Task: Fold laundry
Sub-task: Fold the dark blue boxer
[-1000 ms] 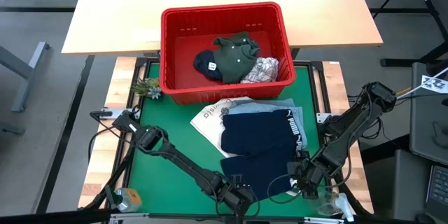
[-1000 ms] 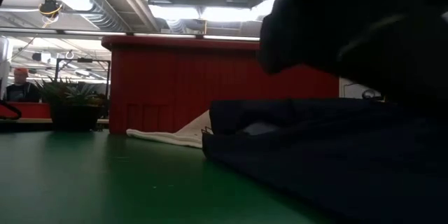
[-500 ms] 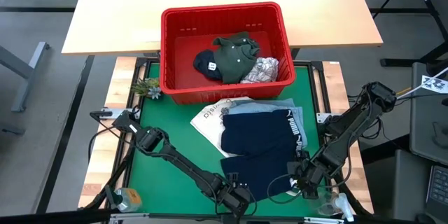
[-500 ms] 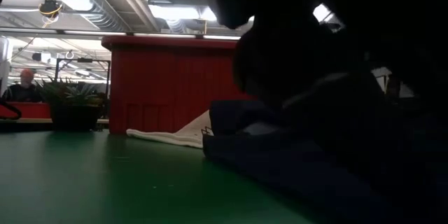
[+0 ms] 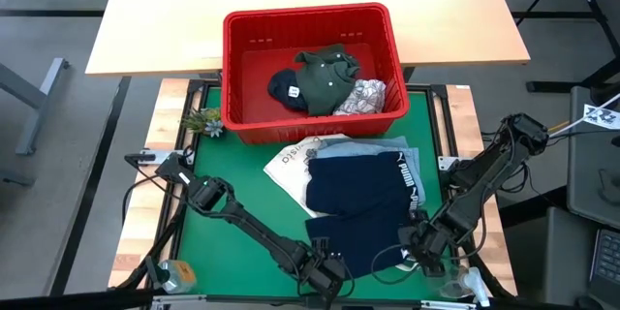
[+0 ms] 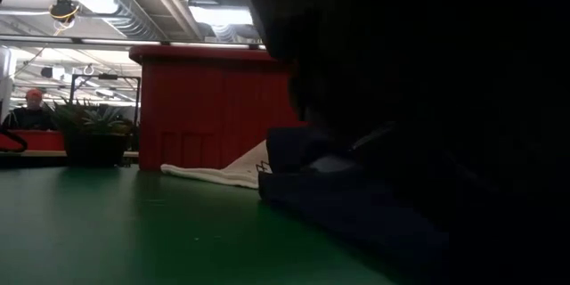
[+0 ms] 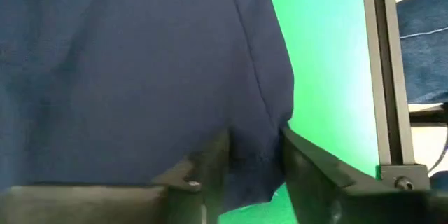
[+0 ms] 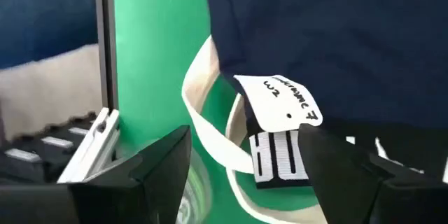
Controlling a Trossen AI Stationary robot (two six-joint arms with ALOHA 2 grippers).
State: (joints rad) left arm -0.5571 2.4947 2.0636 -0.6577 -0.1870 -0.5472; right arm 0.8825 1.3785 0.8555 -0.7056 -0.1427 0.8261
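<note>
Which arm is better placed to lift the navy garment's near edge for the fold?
Left. In its wrist view the left gripper already has the navy garment hem between its fingers. The right gripper stands open over a white strap and paper tag, not the cloth.

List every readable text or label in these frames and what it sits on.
"PUMA": white print on the navy garment, high view.
White tag by the right gripper: handwritten, not legible.
Black band under it: white letters, cut off.
White tote bag: dark print, too small to read.
</note>
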